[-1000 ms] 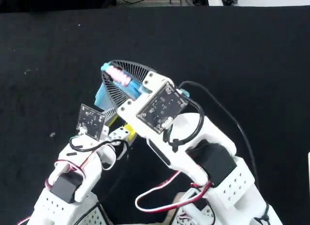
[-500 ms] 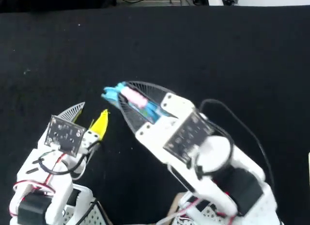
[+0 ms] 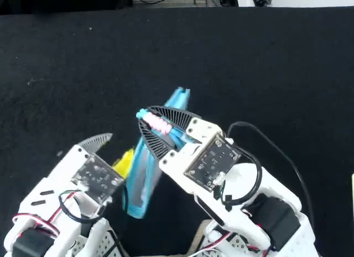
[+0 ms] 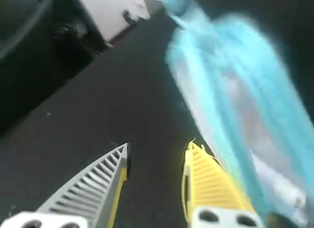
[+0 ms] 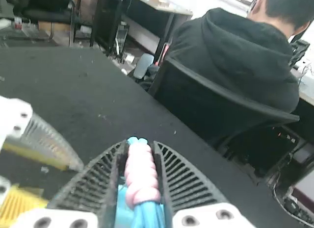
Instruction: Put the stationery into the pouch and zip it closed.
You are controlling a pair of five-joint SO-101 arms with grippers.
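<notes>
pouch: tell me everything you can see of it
The pouch is a long flat case, light blue trim around a greyish see-through panel. It sits slanted over the table, one end beyond the right claw, the other near the arm bases. The right claw is shut on a pink beaded piece at its blue edge, probably the zip pull. The left claw, open, has its yellow finger right beside it; contact and zip state unclear.

High cam: top-down over table (image 3: 287, 63). Wrist cams: arm-mounted, close, facing fwd. High + L wrist share pouch (image 3: 142, 179).
</notes>
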